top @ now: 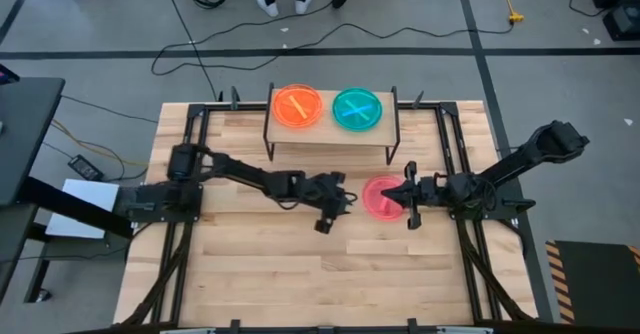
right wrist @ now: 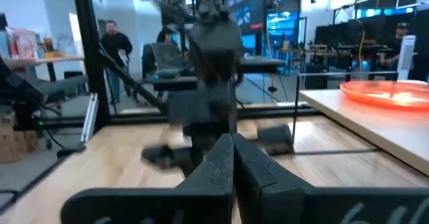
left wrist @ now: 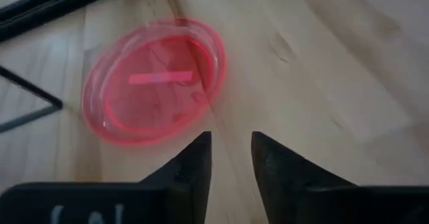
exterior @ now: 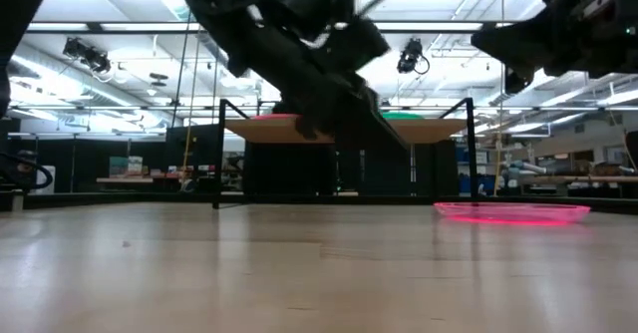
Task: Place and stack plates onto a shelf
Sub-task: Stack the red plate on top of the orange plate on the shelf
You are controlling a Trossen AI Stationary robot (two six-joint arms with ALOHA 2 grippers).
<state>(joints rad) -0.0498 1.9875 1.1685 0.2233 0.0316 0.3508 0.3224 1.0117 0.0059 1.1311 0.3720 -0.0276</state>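
The shelf [top: 333, 132] is set at the far middle of the tabletop [top: 250, 264], raised on thin black legs so that plates can be laid on its board from above. Two places on it are already taken: an orange plate [top: 299, 106] on the left half and a teal plate [top: 357, 108] on the right half, side by side and apart, which suggests that any further plate is meant to be stacked on one of them.

The pink-red plate [top: 381, 196] is left flat on the tabletop, nearer than the shelf and slightly right of centre; it is not yet lifted. It is flanked by both arms, probably so that either can take it.

The left gripper [top: 335, 209] is held just left of that plate, its fingers [left wrist: 194, 158] parted by a narrow gap with nothing between them, seemingly aimed towards the rim. The right gripper [top: 409, 196] is poised high above the plate, fingers [right wrist: 221, 163] pressed together and empty; the rim is not touched.
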